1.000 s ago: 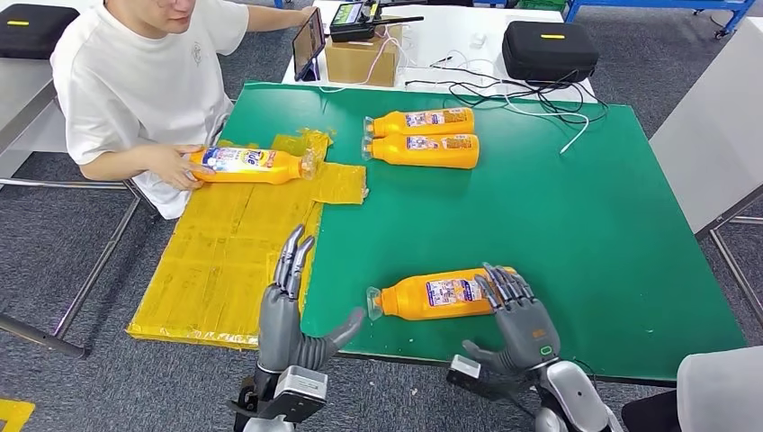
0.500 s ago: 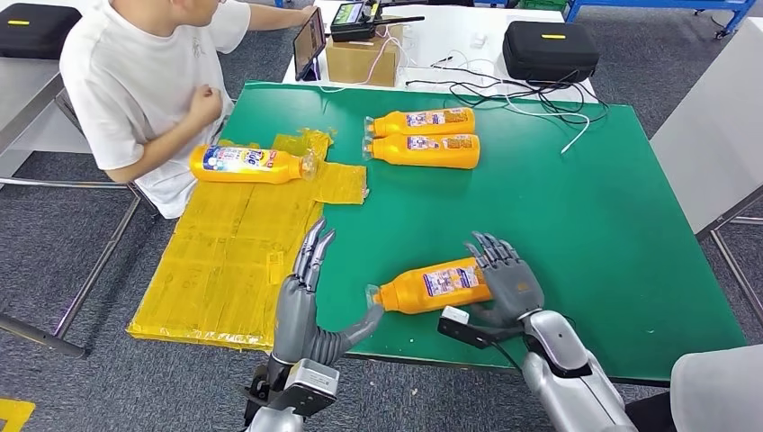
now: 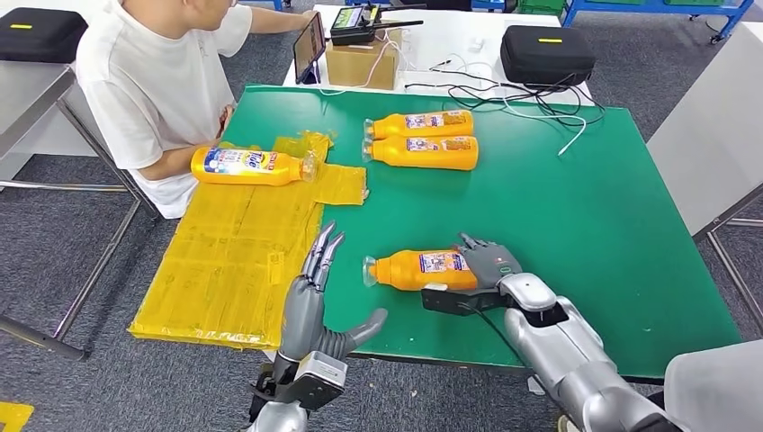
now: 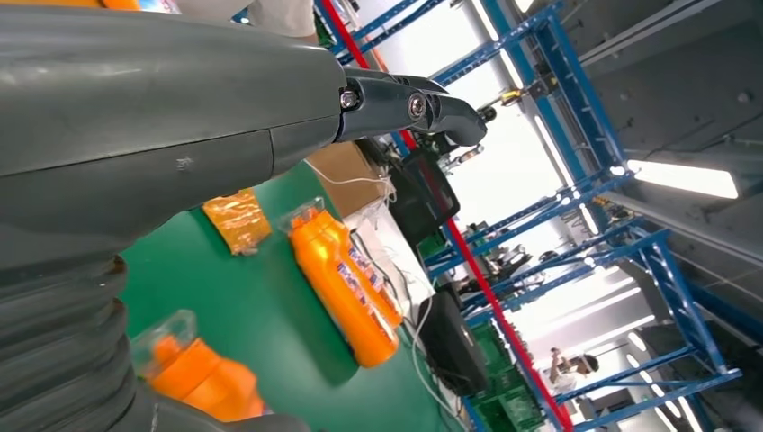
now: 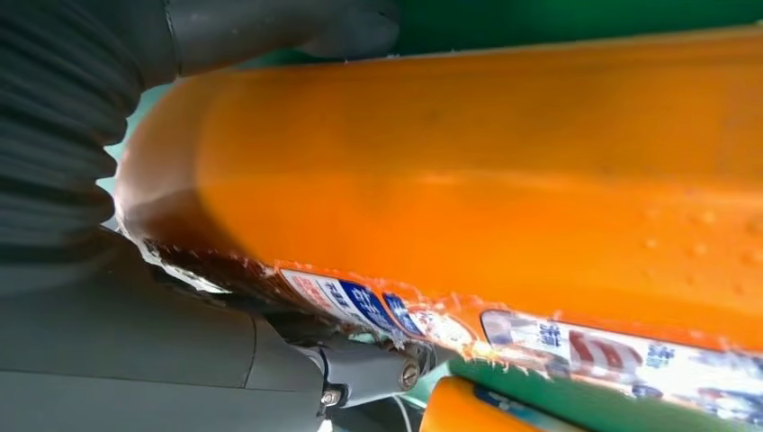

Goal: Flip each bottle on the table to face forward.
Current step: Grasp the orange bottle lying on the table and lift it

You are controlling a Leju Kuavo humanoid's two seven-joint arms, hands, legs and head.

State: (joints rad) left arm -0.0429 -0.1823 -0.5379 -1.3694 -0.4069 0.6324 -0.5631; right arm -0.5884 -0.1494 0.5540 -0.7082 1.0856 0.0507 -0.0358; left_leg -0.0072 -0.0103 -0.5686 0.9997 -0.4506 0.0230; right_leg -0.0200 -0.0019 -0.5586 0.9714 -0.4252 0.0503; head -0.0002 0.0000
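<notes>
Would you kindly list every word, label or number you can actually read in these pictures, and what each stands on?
None can be read with certainty.
Bottle on the yellow sheet: large blue lettering on its label, blurred.
Bottle in the right hand: label print too small, smeared in the right wrist view.
Two far bottles: labels too small.
Tablet and handheld device: screens unreadable.

Robotics test bay inside an industrial hall. A green-topped work table (image 3: 576, 207) stands on grey carpet tiles (image 3: 54, 270). Behind it, a white bench (image 3: 450, 36) carries a tablet (image 3: 309, 42), a cardboard box (image 3: 362, 61), loose cables (image 3: 513, 94) and a black equipment case (image 3: 547, 54). Blue steel racking (image 4: 621, 180) rises under ceiling strip lights (image 4: 684, 177).
</notes>
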